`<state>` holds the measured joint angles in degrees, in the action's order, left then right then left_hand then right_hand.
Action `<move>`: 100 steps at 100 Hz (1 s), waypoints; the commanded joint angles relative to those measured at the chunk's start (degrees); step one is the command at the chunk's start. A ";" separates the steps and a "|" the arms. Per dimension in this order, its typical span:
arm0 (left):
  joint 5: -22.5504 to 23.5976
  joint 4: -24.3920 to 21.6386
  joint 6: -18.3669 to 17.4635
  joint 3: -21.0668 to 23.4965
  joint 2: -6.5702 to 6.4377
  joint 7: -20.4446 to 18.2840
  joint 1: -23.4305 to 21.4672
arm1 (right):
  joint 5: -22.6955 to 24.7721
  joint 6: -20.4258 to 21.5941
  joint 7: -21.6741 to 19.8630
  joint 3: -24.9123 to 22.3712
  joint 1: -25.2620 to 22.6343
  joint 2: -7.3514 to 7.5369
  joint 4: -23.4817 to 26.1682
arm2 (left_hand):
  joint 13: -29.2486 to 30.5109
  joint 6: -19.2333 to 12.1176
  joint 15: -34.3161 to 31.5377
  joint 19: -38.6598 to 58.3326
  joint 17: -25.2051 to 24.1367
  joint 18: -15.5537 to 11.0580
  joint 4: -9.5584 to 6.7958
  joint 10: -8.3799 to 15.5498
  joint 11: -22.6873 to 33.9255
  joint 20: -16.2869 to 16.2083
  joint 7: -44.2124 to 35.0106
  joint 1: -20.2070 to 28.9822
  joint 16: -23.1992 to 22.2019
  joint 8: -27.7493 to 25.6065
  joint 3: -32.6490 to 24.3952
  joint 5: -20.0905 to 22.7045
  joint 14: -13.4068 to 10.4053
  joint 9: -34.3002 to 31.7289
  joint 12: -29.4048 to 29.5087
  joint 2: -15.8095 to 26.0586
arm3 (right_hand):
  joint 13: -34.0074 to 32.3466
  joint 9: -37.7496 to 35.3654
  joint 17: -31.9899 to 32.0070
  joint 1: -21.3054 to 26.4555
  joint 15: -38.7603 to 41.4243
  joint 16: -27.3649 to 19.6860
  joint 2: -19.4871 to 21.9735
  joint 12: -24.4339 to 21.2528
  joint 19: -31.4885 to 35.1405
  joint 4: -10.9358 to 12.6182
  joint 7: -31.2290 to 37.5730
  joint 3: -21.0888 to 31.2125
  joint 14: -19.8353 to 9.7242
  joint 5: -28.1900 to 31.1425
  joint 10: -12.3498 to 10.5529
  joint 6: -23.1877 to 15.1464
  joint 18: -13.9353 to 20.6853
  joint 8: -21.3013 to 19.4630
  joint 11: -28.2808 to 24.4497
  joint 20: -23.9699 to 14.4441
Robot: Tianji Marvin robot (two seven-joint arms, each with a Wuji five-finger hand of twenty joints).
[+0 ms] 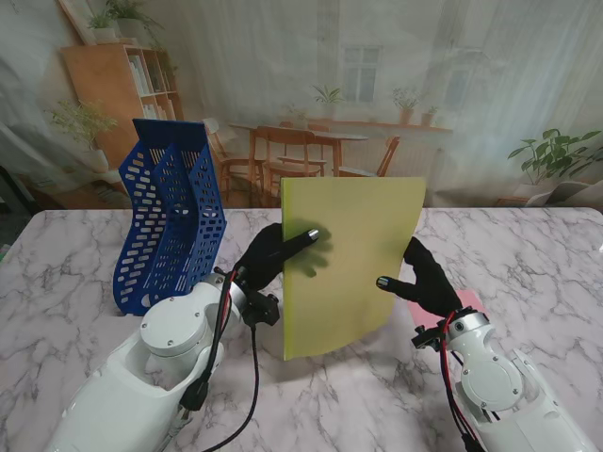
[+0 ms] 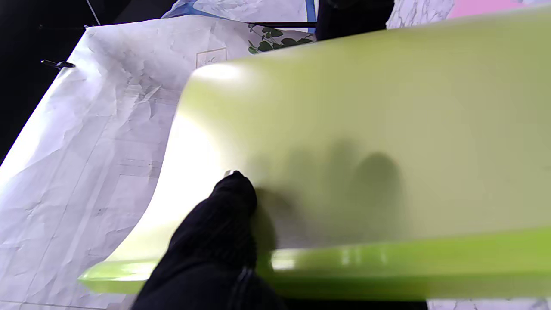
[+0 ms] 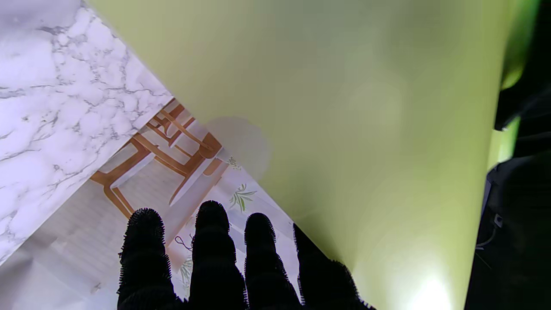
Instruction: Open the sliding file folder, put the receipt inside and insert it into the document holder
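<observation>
- The yellow-green file folder [image 1: 349, 268] stands upright over the table [image 1: 528, 254], so the step in hand looks like getting both hands on it to open it
- The left hand [image 1: 273, 256] pinches its left edge, one finger across the face
- The right hand [image 1: 424, 278], fingers spread, steadies the right edge; it does not grip yet
- Next: close the right hand on the right edge

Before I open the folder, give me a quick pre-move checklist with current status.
1. Left hand gripping yellow-green file folder: ok, fingers pinch its left edge.
2. Right hand supporting the folder: cannot tell, fingers spread at its right edge.
3. Folder lifted upright: ok.
4. Blue document holder standing, left of the folder: ok.
5. Receipt inside: cannot tell.
6. Pink sheet under right hand: not ok, unidentified.
</observation>
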<state>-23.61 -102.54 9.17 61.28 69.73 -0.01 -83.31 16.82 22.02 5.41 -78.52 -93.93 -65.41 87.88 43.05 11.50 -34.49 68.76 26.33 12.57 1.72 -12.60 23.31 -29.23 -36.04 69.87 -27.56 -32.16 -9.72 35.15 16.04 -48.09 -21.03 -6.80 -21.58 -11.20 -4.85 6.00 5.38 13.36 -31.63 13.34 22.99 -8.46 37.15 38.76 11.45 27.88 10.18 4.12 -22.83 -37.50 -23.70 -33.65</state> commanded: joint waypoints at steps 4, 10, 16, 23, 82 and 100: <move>0.09 1.51 0.92 -0.79 0.69 -0.59 0.75 | 0.29 1.47 1.07 0.01 -0.10 -0.51 0.04 | 1.82 -2.97 -1.90 3.83 1.65 -2.40 -0.29 0.19 0.18 -1.82 -0.99 4.10 -0.31 -0.67 -4.30 2.65 3.05 -1.70 -0.78 1.72 | -2.59 -2.22 -1.51 3.94 -0.63 -0.16 -2.46 1.40 -0.21 -0.63 2.92 -1.00 0.28 6.61 -0.48 -7.53 -1.21 -0.97 -3.69 -0.58; 0.24 2.14 1.15 -1.05 0.85 -0.32 1.22 | 3.67 2.30 2.45 -0.14 0.14 -0.44 -0.64 | 1.77 -3.03 -1.91 3.84 1.65 -2.41 -0.27 0.15 0.18 -1.82 -0.92 4.10 -0.32 -0.67 -4.29 2.64 3.13 -1.66 -0.78 1.77 | -3.60 -4.18 -2.35 4.72 -0.05 0.08 -2.54 1.64 0.42 -0.38 4.32 -1.45 0.16 10.05 -0.03 -10.20 -1.89 -1.26 -4.44 -0.71; 0.71 2.83 1.24 -1.24 0.93 -0.16 1.75 | 4.04 2.83 3.17 -0.27 0.16 -0.54 -0.82 | 1.72 -2.93 -1.91 3.84 1.62 -2.39 -0.29 0.08 0.15 -1.82 -0.82 4.10 -0.33 -0.66 -4.37 2.59 3.12 -1.56 -0.77 1.73 | -4.35 -5.93 -2.60 7.77 0.82 0.52 -2.86 2.24 1.37 0.08 5.97 -3.02 0.49 12.64 0.32 -11.47 -2.47 -1.77 -5.59 -0.47; 1.94 3.77 1.09 -1.48 1.02 0.14 2.47 | 3.62 3.02 3.63 -0.48 -0.07 -0.70 -0.65 | 1.72 -2.90 -1.94 3.85 1.57 -2.43 -0.26 0.11 0.17 -1.82 -0.81 4.10 -0.35 -0.70 -4.33 2.58 3.15 -1.55 -0.78 1.78 | -5.24 -8.07 -2.82 10.76 1.58 0.86 -2.76 3.30 2.69 0.57 7.62 -5.29 0.68 15.32 0.48 -11.90 -2.76 -2.33 -7.18 -0.06; 1.65 5.84 2.83 -2.81 1.41 -0.36 4.58 | -4.34 0.64 -1.20 -0.41 -1.01 -0.53 1.87 | 1.80 -2.79 -2.04 3.95 1.61 -2.34 -0.24 0.00 0.21 -1.85 -0.50 4.10 -0.39 -0.51 -4.36 2.73 3.31 -1.54 -0.71 1.69 | -29.29 -35.98 -13.39 26.62 11.57 4.35 -5.32 6.92 29.95 -5.98 21.24 0.40 1.38 14.11 -1.43 -14.60 -5.04 -1.87 -8.20 10.68; 1.26 6.82 3.10 -3.62 1.65 -0.45 5.18 | -8.44 -0.38 -6.61 -0.90 -1.55 0.36 2.87 | 1.83 -2.80 -2.03 3.93 1.53 -2.24 -0.24 -0.02 0.14 -1.85 -0.42 4.10 -0.38 -0.48 -4.32 2.75 3.33 -1.55 -0.67 1.67 | -29.49 -33.93 -14.24 21.25 10.88 4.82 -4.03 2.21 34.55 -0.17 0.01 3.32 1.92 9.54 0.30 -10.36 -6.40 4.78 -2.97 13.38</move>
<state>-22.10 -96.23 11.89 58.34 70.72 0.66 -78.42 7.97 22.28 -1.30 -79.58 -95.05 -65.33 90.25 43.06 11.54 -34.86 69.32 26.34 12.62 1.72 -12.72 23.25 -29.84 -35.36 69.87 -27.56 -32.18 -9.72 35.17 16.11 -48.09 -21.03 -6.80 -49.65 -45.70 -18.69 29.22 14.06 17.20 -35.10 16.71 55.59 -10.47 44.21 40.95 13.71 39.92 10.28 -6.26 -27.98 -36.42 -28.58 -21.42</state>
